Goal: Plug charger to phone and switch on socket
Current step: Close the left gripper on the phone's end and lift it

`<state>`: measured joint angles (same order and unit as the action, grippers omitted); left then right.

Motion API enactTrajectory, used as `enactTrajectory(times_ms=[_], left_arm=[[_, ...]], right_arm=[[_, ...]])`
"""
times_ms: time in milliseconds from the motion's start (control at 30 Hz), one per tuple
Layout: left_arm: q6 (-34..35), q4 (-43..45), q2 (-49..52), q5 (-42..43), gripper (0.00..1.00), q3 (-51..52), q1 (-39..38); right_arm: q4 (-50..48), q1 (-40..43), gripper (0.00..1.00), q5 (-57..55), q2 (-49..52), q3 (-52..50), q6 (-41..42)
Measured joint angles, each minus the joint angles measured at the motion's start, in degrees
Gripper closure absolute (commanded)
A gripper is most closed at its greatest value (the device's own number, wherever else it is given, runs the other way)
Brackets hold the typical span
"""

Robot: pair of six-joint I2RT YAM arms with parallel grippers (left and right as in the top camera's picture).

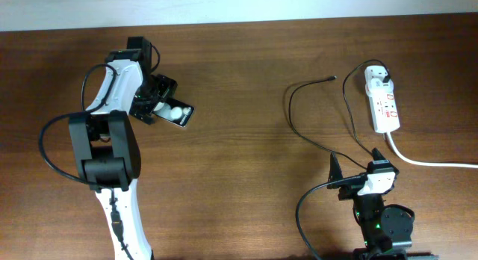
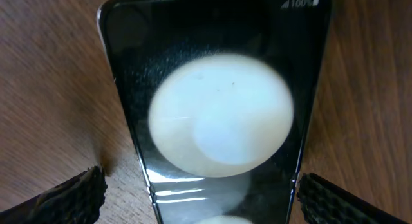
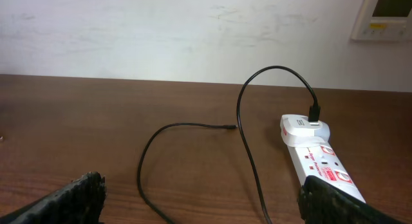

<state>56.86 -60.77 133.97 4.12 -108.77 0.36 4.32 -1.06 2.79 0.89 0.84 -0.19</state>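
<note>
Black charger (image 1: 288, 110) is sitting plugged into the socket (image 1: 382, 103) at right, its tip lying loose, well apart from the phone (image 1: 178, 114) far left; joining them and switching on are seemingly awaiting you. Your left gripper (image 2: 206, 205) is straddling the phone and your right gripper (image 3: 206, 205) is idling, both wide and empty, over a brown wood table (image 1: 239, 178) with a white wall (image 3: 129, 31) behind.
</note>
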Motion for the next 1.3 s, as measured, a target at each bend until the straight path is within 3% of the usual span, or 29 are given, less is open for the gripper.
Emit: enactTrajectory(times_ms=[833, 1033, 1167, 1300], left_arm=[[0.2, 0.83, 1.6, -0.09, 0.0, -1.55, -0.07], [-0.07, -1.51, 2.91, -1.81, 0.13, -3.04, -0.81], [-0.68, -3.3, 3.41, -3.54, 0.28, -3.63, -1.53], [-1.86, -4.81, 3.45, -2.99, 0.28, -3.76, -1.88]], right_arm=[[0.02, 0.0, 0.02, -0.02, 0.02, 0.0, 0.0], [0.02, 0.0, 0.02, 0.0, 0.02, 0.0, 0.0], [0.0, 0.0, 0.02, 0.0, 0.02, 0.0, 0.04], [0.0, 0.0, 0.02, -0.02, 0.02, 0.0, 0.0]])
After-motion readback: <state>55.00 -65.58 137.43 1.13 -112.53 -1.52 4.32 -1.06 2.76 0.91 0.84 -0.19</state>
